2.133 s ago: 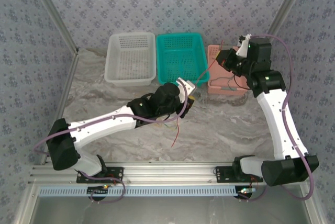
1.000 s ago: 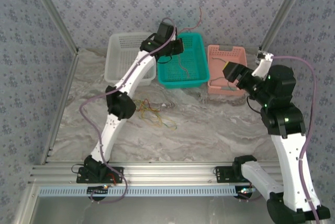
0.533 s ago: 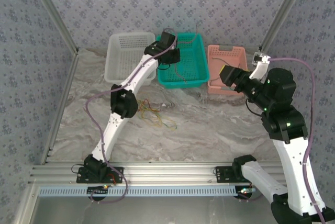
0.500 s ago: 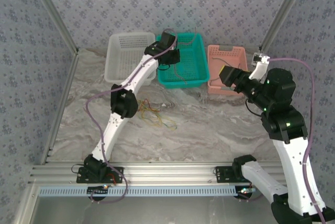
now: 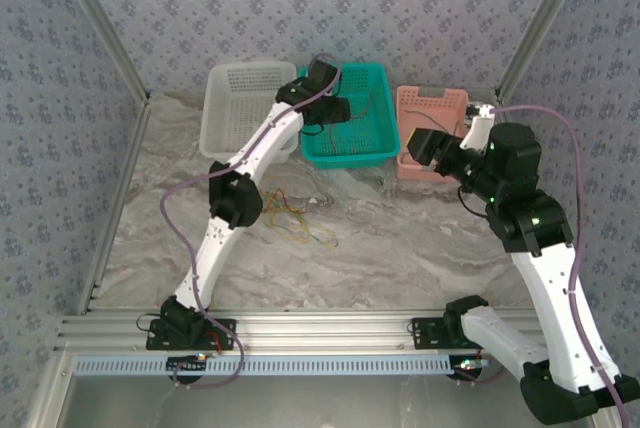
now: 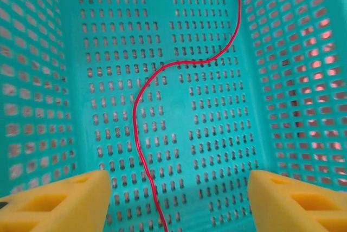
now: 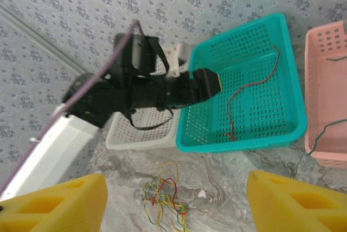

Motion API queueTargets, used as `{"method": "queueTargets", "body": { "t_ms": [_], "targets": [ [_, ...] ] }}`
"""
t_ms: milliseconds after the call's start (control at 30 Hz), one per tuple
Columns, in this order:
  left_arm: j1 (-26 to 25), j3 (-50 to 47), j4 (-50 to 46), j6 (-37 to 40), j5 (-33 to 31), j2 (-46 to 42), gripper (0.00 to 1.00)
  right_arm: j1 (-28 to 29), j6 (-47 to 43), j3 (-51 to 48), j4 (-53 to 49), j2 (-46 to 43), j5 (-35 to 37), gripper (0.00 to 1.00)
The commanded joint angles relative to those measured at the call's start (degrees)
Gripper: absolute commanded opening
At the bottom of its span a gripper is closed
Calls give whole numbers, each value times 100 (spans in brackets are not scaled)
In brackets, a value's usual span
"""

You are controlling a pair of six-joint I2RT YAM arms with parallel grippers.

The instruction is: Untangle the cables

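Since a moment ago my left gripper has let go: its jaws are apart now, and the red wire lies loose on the floor of the teal basket. At 7 o'clock from that basket, the other cables sit in a small knot on the table. They look thin, light and floppy, so I would pinch one wire near a free end. My right gripper hangs with its jaws apart, holding nothing.

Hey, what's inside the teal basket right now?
One red cable lies curved on the teal basket floor, loose below the open left gripper. Nothing else shows on the visible floor; the yellow fingers cover the near corners.
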Motion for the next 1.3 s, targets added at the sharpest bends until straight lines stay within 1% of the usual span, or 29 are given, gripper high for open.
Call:
{"method": "queueTargets", "body": {
  "t_ms": [0, 33, 100, 167, 233, 267, 367, 433, 467, 533, 567, 633, 700, 767, 833, 967, 1067, 1133, 1267],
  "targets": [
    [-161, -347, -414, -77, -807, -1202, 64, 193, 84, 31, -206, -30, 26, 71],
    [-222, -874, -270, -75, -977, -1591, 64, 269, 73, 28, -267, -22, 114, 71],
    [-262, -2138, 195, -236, -1051, -2452, 63, 462, 57, -54, -394, -27, 284, 70],
    [-245, -3747, 764, -542, -1160, -3502, 60, 732, 72, -217, -477, -75, 489, 69],
    [-229, -5144, 1189, -809, -1226, -4421, 58, 1045, 126, -410, -511, -130, 718, 68],
    [-212, -5774, 1243, -931, -1215, -4845, 58, 1233, 168, -672, -500, -142, 807, 67],
    [-161, -7317, 1239, -1339, -1109, -5854, 58, 1856, 285, -1167, -422, -37, 1038, 66],
    [-116, -8328, 1508, -1545, -967, -6460, 58, 2375, 287, -1462, -292, 145, 1317, 66],
    [-80, -8773, 1602, -1612, -883, -6726, 59, 2660, 283, -1615, -233, 297, 1492, 66],
    [84, -9568, 1767, -1714, -676, -7158, 59, 3047, 231, -1814, -42, 727, 1596, 65],
    [178, -9813, 1885, -1668, -509, -7255, 59, 3181, 211, -1879, 184, 970, 1632, 65],
    [275, -9990, 2116, -1321, -170, -7259, 57, 3454, 180, -1937, 384, 1587, 1904, 63],
    [266, -9802, 2005, -974, -132, -7038, 53, 3532, 206, -1964, 637, 2147, 2004, 60],
    [230, -9550, 1889, -622, -233, -6742, 50, 3529, 283, -1960, 995, 2610, 1881, 58],
    [207, -9343, 1896, -274, -367, -6426, 47, 3526, 360, -1818, 1243, 3069, 1780, 57],
    [75, -8851, 1993, 389, -507, -5812, 48, 3522, 426, -1514, 1347, 3779, 1726, 58],
    [-1, -8378, 1876, 797, -673, -5132, 49, 3507, 429, -1443, 1603, 4163, 1547, 62],
    [-45, -8088, 1787, 977, -804, -4728, 50, 3521, 550, -1357, 1748, 4441, 1432, 64],
    [-93, -7850, 1749, 1101, -903, -4244, 51, 3529, 572, -1199, 1897, 4798, 1385, 65]
  ]
}}
